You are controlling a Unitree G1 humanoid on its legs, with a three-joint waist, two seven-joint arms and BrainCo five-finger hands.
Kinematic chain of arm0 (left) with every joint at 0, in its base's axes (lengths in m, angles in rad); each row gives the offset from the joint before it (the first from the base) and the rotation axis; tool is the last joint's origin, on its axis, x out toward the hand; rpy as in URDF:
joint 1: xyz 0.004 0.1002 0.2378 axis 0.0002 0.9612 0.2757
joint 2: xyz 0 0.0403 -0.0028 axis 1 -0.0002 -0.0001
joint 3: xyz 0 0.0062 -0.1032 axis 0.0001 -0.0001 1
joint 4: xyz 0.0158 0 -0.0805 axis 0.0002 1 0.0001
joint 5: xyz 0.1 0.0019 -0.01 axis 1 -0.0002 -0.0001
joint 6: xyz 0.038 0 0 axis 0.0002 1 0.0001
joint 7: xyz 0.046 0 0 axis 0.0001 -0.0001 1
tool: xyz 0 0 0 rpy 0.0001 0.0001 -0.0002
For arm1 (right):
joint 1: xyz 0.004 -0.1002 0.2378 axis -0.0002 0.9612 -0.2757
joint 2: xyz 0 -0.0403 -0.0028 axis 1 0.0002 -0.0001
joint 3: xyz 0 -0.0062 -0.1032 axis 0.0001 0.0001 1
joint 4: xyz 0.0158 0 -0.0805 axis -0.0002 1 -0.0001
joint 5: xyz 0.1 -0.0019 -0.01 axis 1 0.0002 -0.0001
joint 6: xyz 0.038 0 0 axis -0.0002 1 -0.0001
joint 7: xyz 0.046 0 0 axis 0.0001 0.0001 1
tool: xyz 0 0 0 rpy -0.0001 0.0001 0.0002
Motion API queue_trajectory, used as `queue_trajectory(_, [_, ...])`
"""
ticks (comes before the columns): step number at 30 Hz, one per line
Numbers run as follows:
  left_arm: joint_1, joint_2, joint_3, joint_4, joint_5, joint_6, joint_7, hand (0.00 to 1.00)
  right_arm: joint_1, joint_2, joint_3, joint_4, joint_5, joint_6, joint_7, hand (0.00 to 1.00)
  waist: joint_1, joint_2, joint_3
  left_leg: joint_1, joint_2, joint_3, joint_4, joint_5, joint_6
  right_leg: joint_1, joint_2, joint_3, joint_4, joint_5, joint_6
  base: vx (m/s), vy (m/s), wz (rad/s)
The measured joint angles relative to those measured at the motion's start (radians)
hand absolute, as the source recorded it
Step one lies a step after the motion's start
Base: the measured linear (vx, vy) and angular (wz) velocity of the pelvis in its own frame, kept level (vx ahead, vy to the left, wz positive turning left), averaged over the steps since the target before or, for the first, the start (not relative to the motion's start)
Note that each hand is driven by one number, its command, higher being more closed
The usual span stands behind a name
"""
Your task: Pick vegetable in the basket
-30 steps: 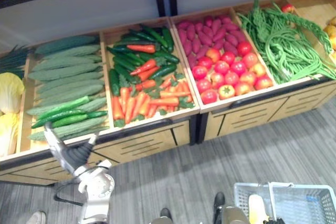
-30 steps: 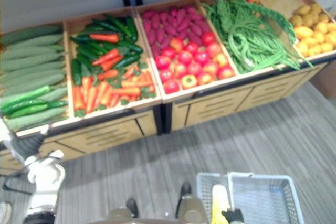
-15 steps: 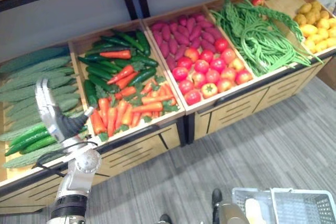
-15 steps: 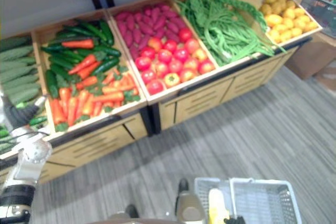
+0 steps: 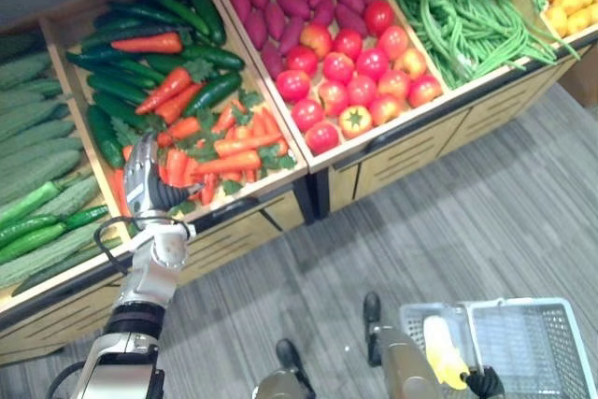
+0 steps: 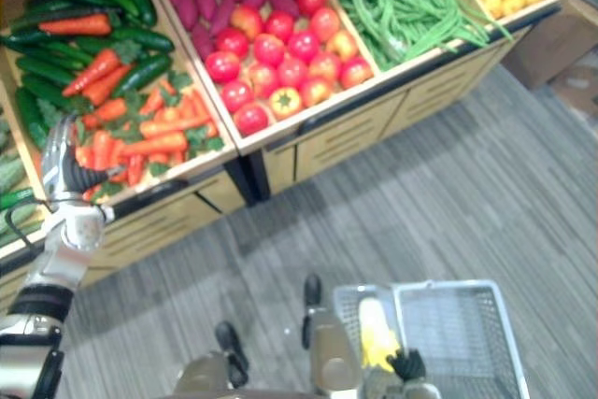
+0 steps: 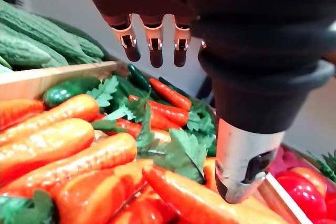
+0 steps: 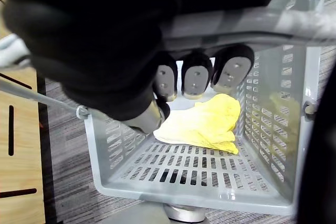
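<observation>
Saw a wooden stand [image 5: 402, 151] across the top, bins side by side with carrots [image 5: 220, 147], tomatoes [image 5: 355, 81] and beans [image 5: 458, 7]. Found the grey basket [image 5: 523, 348] low on the right over the floor [image 5: 486, 221], one yellow vegetable [image 8: 202, 124] lying inside. Noted the left robot hand [image 5: 143, 170] just above the carrots, fingers [image 7: 152, 40] straight and released, holding nothing. Noted the right robot hand [image 8: 197, 77] clenched round the basket handle [image 8: 236, 24]
</observation>
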Motion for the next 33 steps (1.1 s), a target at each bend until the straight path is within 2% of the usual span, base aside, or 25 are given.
queue_trajectory(5, [-0.059,0.0,-0.012,0.002,0.007,0.026,-0.03,0.0,-0.009,-0.007,0.039,-0.029,0.007,-0.001,-0.005,1.0,0.008,-0.003,0.015,-0.013,0.009,0.049,0.035,-0.004,-0.003,-0.013,0.0,0.02,0.005,0.0,0.0,0.03,0.033,-0.05])
queue_trajectory(7, [-0.076,0.0,-0.014,0.005,0.007,0.031,-0.043,0.0,-0.017,-0.015,0.061,-0.039,0.013,-0.001,-0.005,1.0,0.009,-0.002,0.024,-0.016,0.022,0.068,0.057,-0.024,-0.002,-0.014,0.006,0.023,0.007,0.0,0.0,-0.02,0.012,-0.11])
queue_trajectory(13, [-0.149,0.0,-0.065,0.042,0.007,0.049,-0.094,0.0,-0.028,-0.034,0.096,-0.066,0.016,-0.001,-0.005,1.0,0.004,-0.003,0.042,-0.06,0.035,0.075,0.109,-0.055,0.005,-0.041,0.005,0.034,0.017,0.004,0.003,-0.04,0.009,-0.04])
queue_trajectory(16, [-0.187,-0.001,-0.086,0.042,0.007,0.063,-0.109,0.0,-0.039,-0.036,0.099,-0.068,0.036,0.0,-0.007,1.0,0.015,-0.004,0.044,-0.077,0.04,0.088,0.126,-0.058,0.009,-0.062,0.005,0.042,0.016,0.012,0.001,0.0,0.004,-0.08])
queue_trajectory(25, [-0.22,-0.006,-0.125,0.076,0.008,0.074,-0.133,0.0,-0.041,-0.036,0.117,-0.075,0.036,0.0,-0.022,1.0,0.017,-0.006,0.046,-0.087,0.054,0.104,0.156,-0.072,0.009,-0.067,0.009,0.047,0.014,0.019,0.001,-0.01,-0.002,-0.02])
queue_trajectory(33, [-0.25,-0.006,-0.132,0.122,0.016,0.114,-0.141,0.0,-0.056,-0.035,0.118,-0.086,0.045,0.0,-0.024,1.0,0.018,-0.021,0.06,-0.131,0.06,0.109,0.193,-0.082,0.019,-0.091,0.008,0.055,-0.009,0.046,0.005,-0.03,-0.005,-0.02])
